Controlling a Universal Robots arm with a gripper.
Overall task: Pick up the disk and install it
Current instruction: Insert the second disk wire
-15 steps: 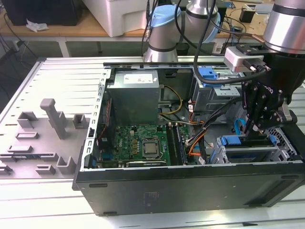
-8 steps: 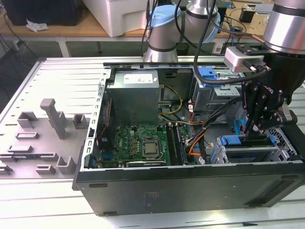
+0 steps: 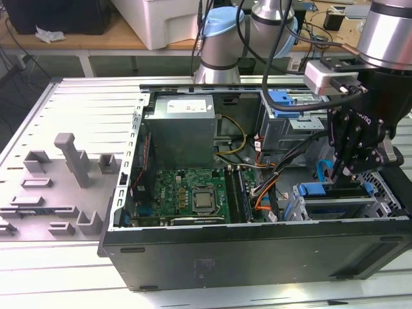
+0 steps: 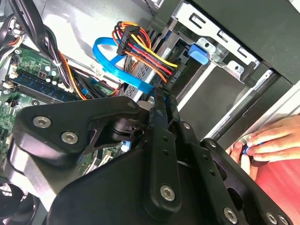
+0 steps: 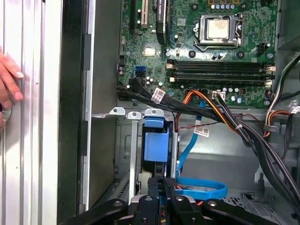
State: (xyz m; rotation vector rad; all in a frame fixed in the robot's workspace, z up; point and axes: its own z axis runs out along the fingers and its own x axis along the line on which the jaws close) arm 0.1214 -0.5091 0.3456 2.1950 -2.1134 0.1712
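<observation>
On a ribbed metal bench (image 3: pixel 77 109) lies an open computer case (image 3: pixel 257 251). The gripper (image 3: pixel 344 175) is clenched on the disk (image 5: pixel 157 145), which stands edgewise in the drive cage (image 3: pixel 309 203), apparently nearly seated; release seems to remain.

Black gripper (image 3: pixel 351 168). Black computer case (image 3: pixel 257 248). Green motherboard (image 5: pixel 220 44) with silver processor (image 5: pixel 218 28). Grey power-supply box (image 3: pixel 179 132). Blue ribbon cable (image 4: pixel 117 63). Blue latch (image 5: pixel 154 143). Red, yellow, orange, black wire bundle (image 4: pixel 145 51). Grey table (image 3: pixel 77 129), grey blocks (image 3: pixel 72 158).
</observation>
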